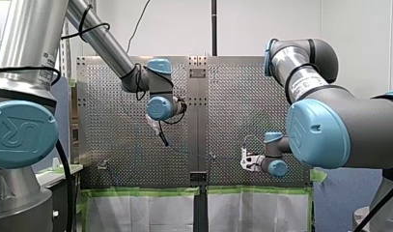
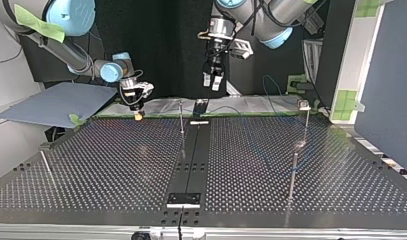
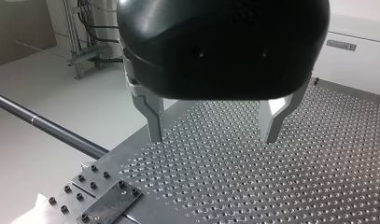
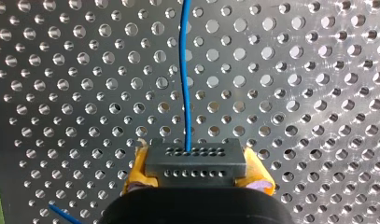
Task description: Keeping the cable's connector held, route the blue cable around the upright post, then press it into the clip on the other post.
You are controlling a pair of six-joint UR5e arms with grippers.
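Observation:
In the right wrist view my right gripper is shut on a dark grey connector, with yellow pads on both its sides. The thin blue cable leaves the connector and runs straight ahead over the perforated table. The top view places this gripper low at the table's far edge, to the left of a thin upright post. A taller post with a clip head stands far to the right. My left gripper hangs open over the table, its metal fingers holding nothing; the top view has it high above the far edge.
Another thin post stands at the top view's right and a leaning rod at its left. A dark central rail with bolted plates crosses the table. A grey board lies beyond the far left corner.

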